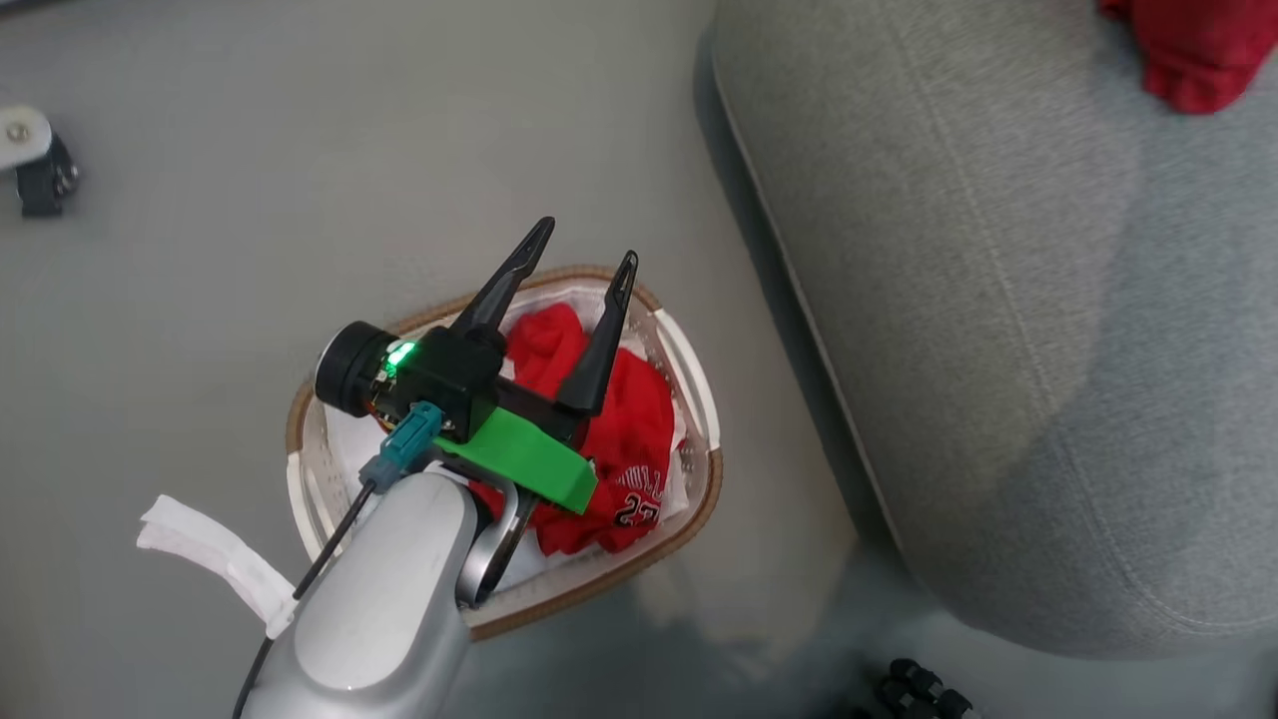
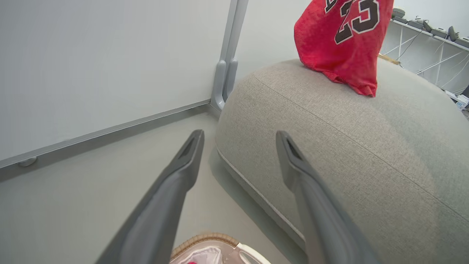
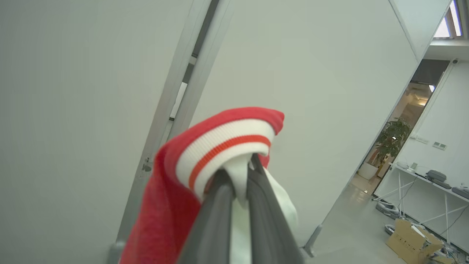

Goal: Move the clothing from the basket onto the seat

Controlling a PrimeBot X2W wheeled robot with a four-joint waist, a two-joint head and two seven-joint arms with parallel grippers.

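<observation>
Item one, the left gripper (image 1: 587,243) (image 2: 240,135): dark fingers spread wide with nothing between them, poised above the basket (image 1: 711,479) (image 2: 205,238), fingertips over its far rim and aimed toward the seat. Item two, the basket: oval, white and perforated with a brown woven rim, standing on the grey floor (image 1: 250,250) just beside the seat's rounded edge; a white liner (image 1: 344,439) shows inside, and a white fabric strip (image 1: 210,559) hangs from the left arm's cable at its near left. Item three, the first jersey (image 1: 639,429): red, crumpled inside the basket, dark lettering and a number showing toward the near end, partly covered by the arm's green bracket (image 1: 524,459). Item four, the seat (image 1: 998,300) (image 2: 366,146): large light grey upholstered cushion with a stitched seam. Item five, the second jersey (image 1: 1198,50) (image 2: 337,47) (image 3: 157,205): red, numbered 23, hanging over the far part of the seat, lowest corner at the cushion's surface; contact cannot be told. Item six, the right gripper (image 3: 238,167): fingers pressed together, pinching the second jersey at its white and red striped trim, the cloth draped down over them. Item seven, behind: a pale wall (image 2: 110,55) with a grey post (image 2: 225,73), and farther off a potted plant (image 3: 392,137).
</observation>
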